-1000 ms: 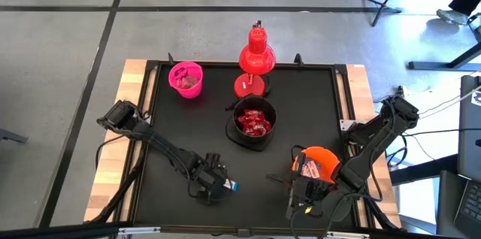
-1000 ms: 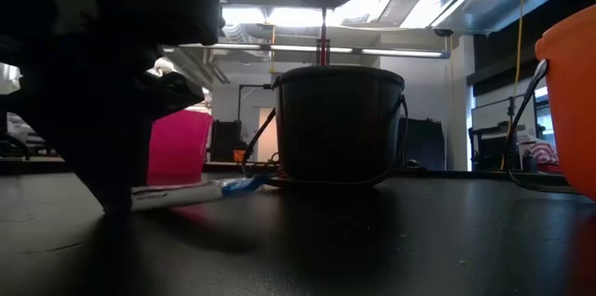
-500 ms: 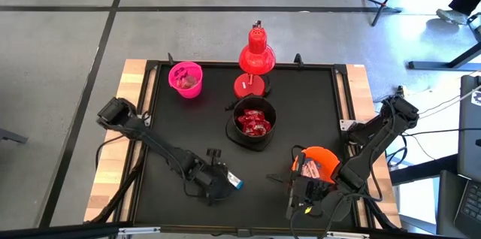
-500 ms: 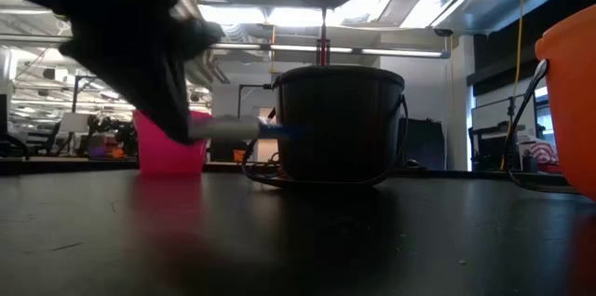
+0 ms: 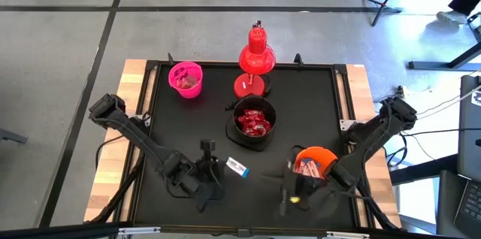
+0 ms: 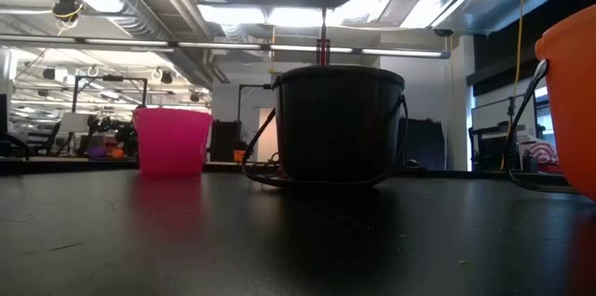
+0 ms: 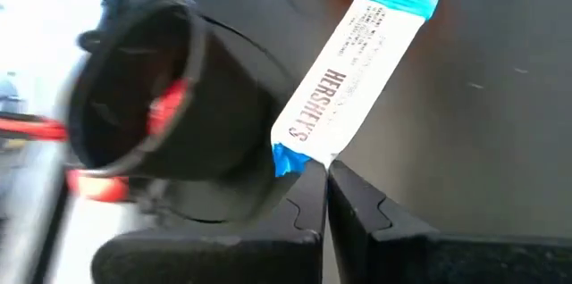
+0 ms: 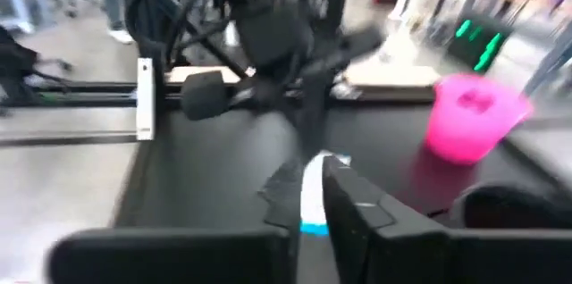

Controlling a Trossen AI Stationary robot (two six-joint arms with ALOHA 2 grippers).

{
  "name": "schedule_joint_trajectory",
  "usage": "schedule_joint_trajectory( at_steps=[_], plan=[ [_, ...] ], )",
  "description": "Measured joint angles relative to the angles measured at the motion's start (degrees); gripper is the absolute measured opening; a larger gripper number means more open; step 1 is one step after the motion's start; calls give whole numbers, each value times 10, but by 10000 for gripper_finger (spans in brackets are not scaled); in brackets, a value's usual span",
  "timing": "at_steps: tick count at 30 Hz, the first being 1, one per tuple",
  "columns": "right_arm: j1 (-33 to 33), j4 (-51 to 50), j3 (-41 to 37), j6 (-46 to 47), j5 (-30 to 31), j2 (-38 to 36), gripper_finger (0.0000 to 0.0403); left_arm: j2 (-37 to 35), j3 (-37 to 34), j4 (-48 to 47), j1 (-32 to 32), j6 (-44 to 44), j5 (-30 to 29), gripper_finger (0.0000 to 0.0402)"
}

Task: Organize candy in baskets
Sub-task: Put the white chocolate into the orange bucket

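My left gripper (image 7: 319, 172) (image 5: 219, 168) is above the near middle of the table, shut on a white-and-blue wrapped candy (image 7: 353, 70) (image 5: 237, 167). My right gripper (image 8: 315, 177) (image 5: 288, 192) is blurred at the near edge beside the orange bucket (image 5: 316, 161), and a white-and-blue strip (image 8: 312, 196) shows between its fingers. Red candies fill the black bucket (image 5: 253, 122) (image 7: 152, 105) in the middle of the table. The pink bucket (image 5: 186, 79) (image 8: 469, 123) stands at the far left. Both grippers are outside the low view. My left gripper pinches the candy's blue crimped end (image 7: 288, 157) between its two fingertips. The wrapper sticks out forward beyond them toward the orange bucket and is lifted clear of the table. My right gripper holds no candy; the white-and-blue candy seen past its fingers (image 8: 350, 196) is the one in my left gripper.
A red desk lamp (image 5: 255, 57) stands on its round base just beyond the black bucket. The table has a raised black rim (image 5: 150, 104) and wooden side strips. In the low view stand the black bucket (image 6: 340, 124), the pink bucket (image 6: 172, 141) and the orange bucket's wall (image 6: 570, 100).
My left gripper has risen from the table out of the low view. It carried the white-and-blue candy up and a little toward the far right; the candy lay on the table before and now hangs clear. My right gripper has shifted slightly left, away from the orange bucket.
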Motion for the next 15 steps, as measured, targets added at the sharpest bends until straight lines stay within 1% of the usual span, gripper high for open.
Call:
schedule_joint_trajectory(
  at_steps=[2,4,9,12,15],
  plan=[
    [-19,-9,0,48,-35,5,67,0,14,-19,-5,0,-35,0],
    [-34,-23,0,88,-58,7,98,0,22,-19,-7,6,-68,0],
    [-72,-34,-1,169,-84,17,184,1,29,-21,-15,15,-140,0],
    [-97,-23,-9,193,-106,20,227,1,29,-21,-21,27,-181,0],
    [-129,-17,-20,202,-170,21,255,1,29,-21,-28,31,-216,0]
  ],
)
